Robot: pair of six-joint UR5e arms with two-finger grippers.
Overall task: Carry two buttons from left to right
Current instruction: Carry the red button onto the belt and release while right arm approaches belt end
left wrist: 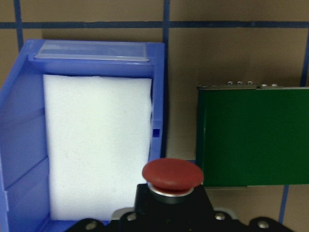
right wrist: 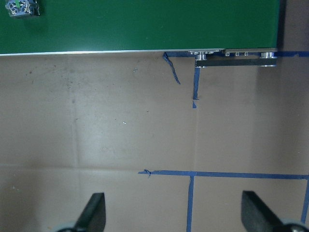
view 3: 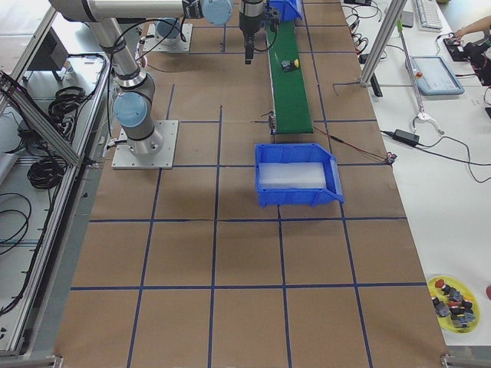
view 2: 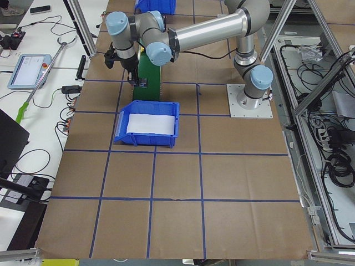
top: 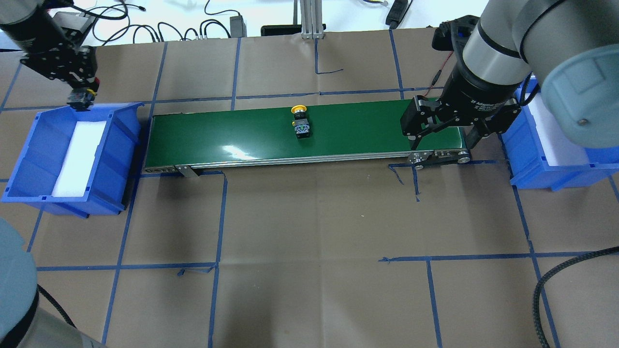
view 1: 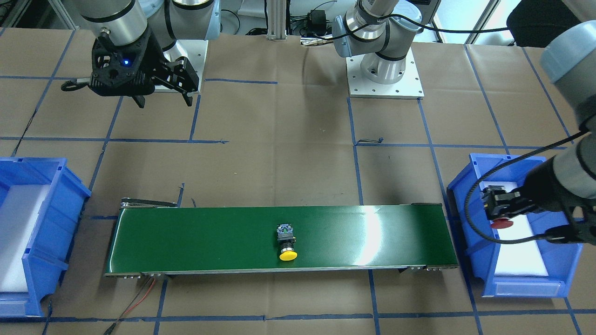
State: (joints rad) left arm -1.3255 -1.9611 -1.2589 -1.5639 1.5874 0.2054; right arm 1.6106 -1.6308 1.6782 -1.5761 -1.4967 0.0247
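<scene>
- Step in hand, by my read: second transfer. The red button (view 1: pixel 502 224) is lifted out of the left bin (top: pixel 29 159), bound for the conveyor belt (top: pixel 217 133).
- The left gripper (view 1: pixel 500 215) has its fingers clenched on the red button's body, cap sticking out sideways from them. It is held in the air above the bin; in the left wrist view the cap sits over the bin wall nearest the belt.
- The yellow button (top: pixel 301 122) lies on its side about mid-belt, cap toward 12 o'clock in the overhead view, touched by nothing.
- The right gripper (top: pixel 442 140) hovers by the belt's 3 o'clock end with fingers spread wide, nothing between them.
- The right bin (top: pixel 532 169) sits at 3 o'clock of the belt, on the paper-covered surface (top: pixel 309 241).
- Next move probably calls for carrying red toward 3 o'clock, over the belt's near end, lowering and releasing. The right arm then needs to grasp yellow.
- Hidden: red's terminal block is buried in the fingers, and the wrist view shows the fingertips only at its bottom edge.
- Cannot tell whether the belt is running.
- The right arm covers part of the right bin in the overhead view. Only a foam pad (view 1: pixel 18 232) shows inside.
</scene>
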